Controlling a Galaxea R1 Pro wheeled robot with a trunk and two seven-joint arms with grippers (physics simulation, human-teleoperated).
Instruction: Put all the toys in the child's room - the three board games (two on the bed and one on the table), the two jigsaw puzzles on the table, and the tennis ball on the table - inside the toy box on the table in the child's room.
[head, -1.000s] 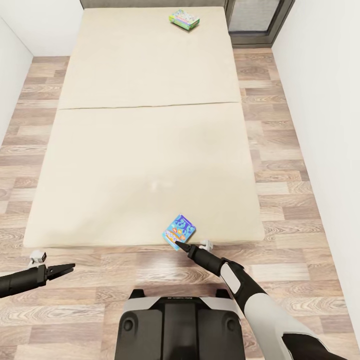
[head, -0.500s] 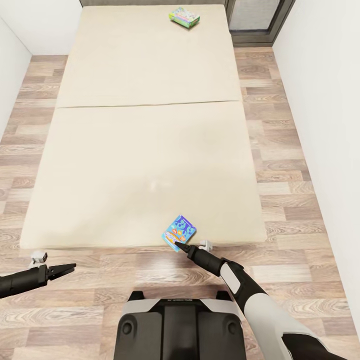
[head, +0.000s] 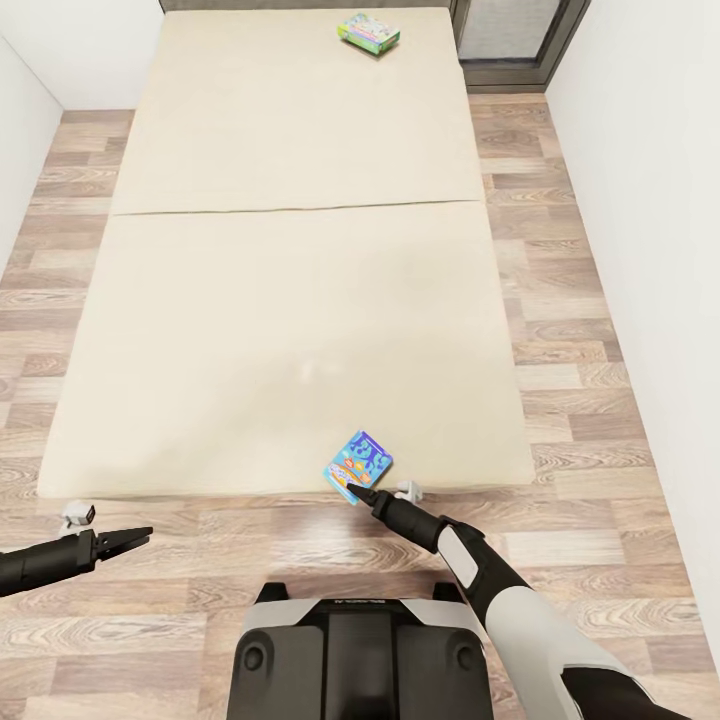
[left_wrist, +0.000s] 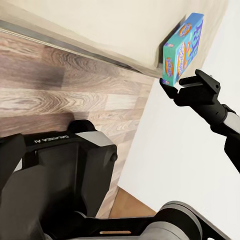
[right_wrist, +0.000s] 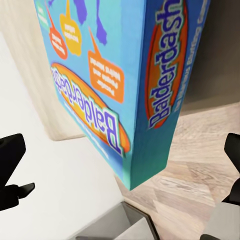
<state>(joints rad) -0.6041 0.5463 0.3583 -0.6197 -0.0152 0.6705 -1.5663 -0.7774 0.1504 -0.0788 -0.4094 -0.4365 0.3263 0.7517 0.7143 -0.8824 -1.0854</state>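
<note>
A blue board game (head: 359, 465), a "Balderdash" box (right_wrist: 120, 75), lies at the near edge of the bed (head: 290, 300). My right gripper (head: 362, 493) is at the box's near corner and open. Its dark fingertips (right_wrist: 11, 170) stand wide apart with the box corner between them, clear of both. In the left wrist view the same box (left_wrist: 182, 47) stands just beyond the right gripper (left_wrist: 175, 86). A second board game (head: 368, 33), white with a colourful border, lies at the far end of the mattress. My left gripper (head: 138, 537) hovers over the floor, well left of the blue box.
Wood-plank floor (head: 600, 420) runs along both sides of the bed and in front of it. White walls (head: 650, 200) close in on the right and left. A dark-framed window (head: 510, 40) stands behind the bed's far right corner. My base (head: 350, 650) is just short of the bed.
The whole picture has shifted slightly, so the camera moved a little. The right gripper stays at the blue box's corner, and the left gripper holds its place.
</note>
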